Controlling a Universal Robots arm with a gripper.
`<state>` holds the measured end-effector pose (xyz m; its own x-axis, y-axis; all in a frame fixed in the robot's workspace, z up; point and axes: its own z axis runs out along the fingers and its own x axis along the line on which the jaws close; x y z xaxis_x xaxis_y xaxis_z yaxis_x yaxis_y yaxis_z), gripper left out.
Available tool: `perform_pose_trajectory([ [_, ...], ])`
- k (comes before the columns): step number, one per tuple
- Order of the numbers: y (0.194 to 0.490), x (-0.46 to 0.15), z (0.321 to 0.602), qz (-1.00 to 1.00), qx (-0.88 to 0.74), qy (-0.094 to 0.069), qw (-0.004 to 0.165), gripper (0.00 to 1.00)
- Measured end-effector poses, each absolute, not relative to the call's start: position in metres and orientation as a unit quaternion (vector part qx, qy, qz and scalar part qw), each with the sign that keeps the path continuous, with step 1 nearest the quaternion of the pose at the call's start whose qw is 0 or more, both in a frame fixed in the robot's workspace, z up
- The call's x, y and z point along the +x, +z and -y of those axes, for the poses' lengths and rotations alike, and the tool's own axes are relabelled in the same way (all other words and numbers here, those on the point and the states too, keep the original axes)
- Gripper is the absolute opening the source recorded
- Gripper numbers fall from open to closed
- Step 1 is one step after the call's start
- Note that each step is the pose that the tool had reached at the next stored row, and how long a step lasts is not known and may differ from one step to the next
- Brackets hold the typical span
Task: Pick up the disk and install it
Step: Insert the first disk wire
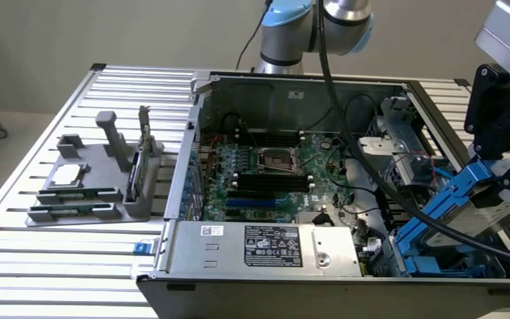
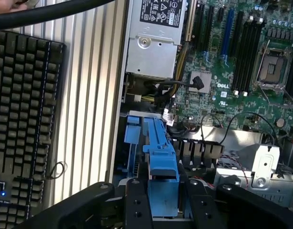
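Note:
The disk [image 1: 478, 211], a silver-grey drive edged by bright blue rails, hangs tilted over the open computer case [image 1: 204, 143] at the exterior view's right. My gripper [image 1: 501, 181] is shut on it from above. In the wrist view one blue rail of the disk [image 2: 161, 157] runs out from between the black fingers [image 2: 136, 205], with my gripper [image 2: 163, 202] clamped on either side of it. Right below the disk sits the blue drive bay [image 1: 425, 264] in the case's near corner, also visible as the blue bay frame [image 2: 132, 133]. I cannot tell whether the disk touches the bay.
The motherboard [image 1: 268, 169] fills the case floor, with the silver power supply [image 1: 264, 244] at its front. Loose cables [image 1: 361, 193] run beside the bay. A grey parts holder [image 1: 91, 189] stands on the slatted table at the exterior view's left. A black keyboard [image 2: 22, 119] lies outside the case.

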<state>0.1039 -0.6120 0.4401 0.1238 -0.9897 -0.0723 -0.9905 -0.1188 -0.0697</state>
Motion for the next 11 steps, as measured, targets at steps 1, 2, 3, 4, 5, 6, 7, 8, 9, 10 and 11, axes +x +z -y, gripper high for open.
perform_pose_trajectory([
  [1,0.4397,0.1039,0.6120,-0.662,-0.748,0.003,0.052,0.33],
  [2,0.4395,0.1039,0.6121,-0.662,-0.748,0.001,0.054,0.33],
  [3,0.4395,0.1040,0.6121,-0.662,-0.748,-0.001,0.055,0.33],
  [4,0.4394,0.1041,0.6121,-0.661,-0.748,-0.002,0.056,0.33],
  [5,0.4394,0.1041,0.6122,-0.661,-0.748,-0.003,0.057,0.33],
  [6,0.4394,0.1042,0.6121,-0.661,-0.748,-0.004,0.058,0.33],
  [7,0.4395,0.1042,0.6121,-0.661,-0.748,-0.005,0.059,0.33],
  [8,0.4395,0.1042,0.6121,-0.661,-0.748,-0.006,0.060,0.33],
  [9,0.4395,0.1043,0.6121,-0.661,-0.748,-0.007,0.061,0.33],
  [10,0.4395,0.1043,0.6120,-0.661,-0.748,-0.008,0.062,0.33],
  [11,0.4395,0.1042,0.6121,-0.661,-0.748,-0.009,0.064,0.33],
])
